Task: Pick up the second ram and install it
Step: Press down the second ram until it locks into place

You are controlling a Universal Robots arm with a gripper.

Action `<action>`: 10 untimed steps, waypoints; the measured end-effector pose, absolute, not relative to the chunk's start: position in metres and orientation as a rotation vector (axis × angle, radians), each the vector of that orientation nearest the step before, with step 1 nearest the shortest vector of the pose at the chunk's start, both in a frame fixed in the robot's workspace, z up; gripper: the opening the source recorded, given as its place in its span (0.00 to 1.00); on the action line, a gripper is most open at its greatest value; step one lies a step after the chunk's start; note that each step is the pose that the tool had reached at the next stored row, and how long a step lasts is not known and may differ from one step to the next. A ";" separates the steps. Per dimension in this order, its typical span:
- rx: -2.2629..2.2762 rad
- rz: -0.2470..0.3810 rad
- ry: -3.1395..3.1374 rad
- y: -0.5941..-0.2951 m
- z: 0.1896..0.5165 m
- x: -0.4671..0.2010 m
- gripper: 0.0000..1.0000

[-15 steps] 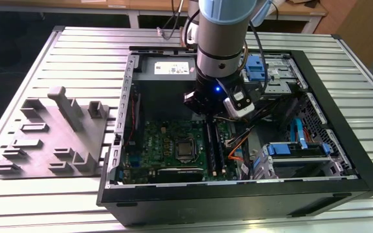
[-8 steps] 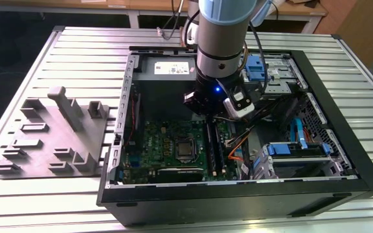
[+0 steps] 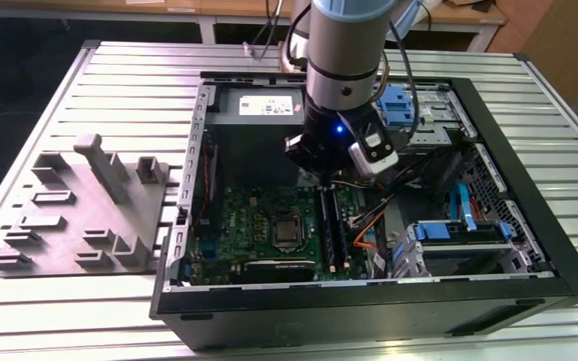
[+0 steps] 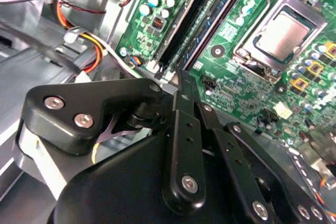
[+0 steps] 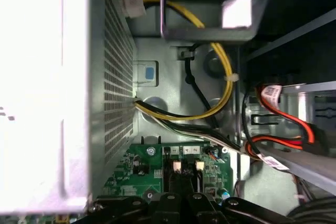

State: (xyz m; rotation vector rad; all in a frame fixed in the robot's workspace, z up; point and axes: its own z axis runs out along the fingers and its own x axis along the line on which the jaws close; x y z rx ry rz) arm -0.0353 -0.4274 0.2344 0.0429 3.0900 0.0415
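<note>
The black linkage-fingered gripper [image 3: 325, 183] hangs low inside the open black computer case [image 3: 530, 226], directly over the memory slots of the large green motherboard [image 3: 244, 218]. In the second wrist view its fingers [image 4: 184, 129] stand close together by a thin dark upright edge at the near end of the slots, which I take to be the second ram, the thin, flat, dark circuit-board stick [image 4: 181, 80]. Whether they actually clamp it I cannot tell.

Judged from its shape, the stick is light, stiff and brittle, with delicate contacts along its lower edge. It is best held by its flat faces near the middle, square to the slot.

Beyond the case, toward the exterior view's left, a grey plastic tray with upright blocks [image 3: 78, 218] rests on the slatted metal surface [image 3: 118, 90].
</note>
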 end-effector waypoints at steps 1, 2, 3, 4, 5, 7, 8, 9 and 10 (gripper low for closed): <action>0.043 0.041 3.090 -0.427 0.236 -0.035 0.10; 0.043 0.042 3.090 -0.427 0.235 -0.035 0.10; 0.043 0.042 3.090 -0.427 0.235 -0.035 0.10; 0.043 0.041 3.090 -0.427 0.235 -0.035 0.10; 0.043 0.041 3.090 -0.427 0.235 -0.035 0.10; 0.043 0.041 3.090 -0.428 0.236 -0.035 0.10; 0.043 0.041 3.090 -0.428 0.236 -0.035 0.10; 0.043 0.041 3.090 -0.429 0.236 -0.035 0.10; 0.043 0.041 3.090 -0.430 0.236 -0.035 0.10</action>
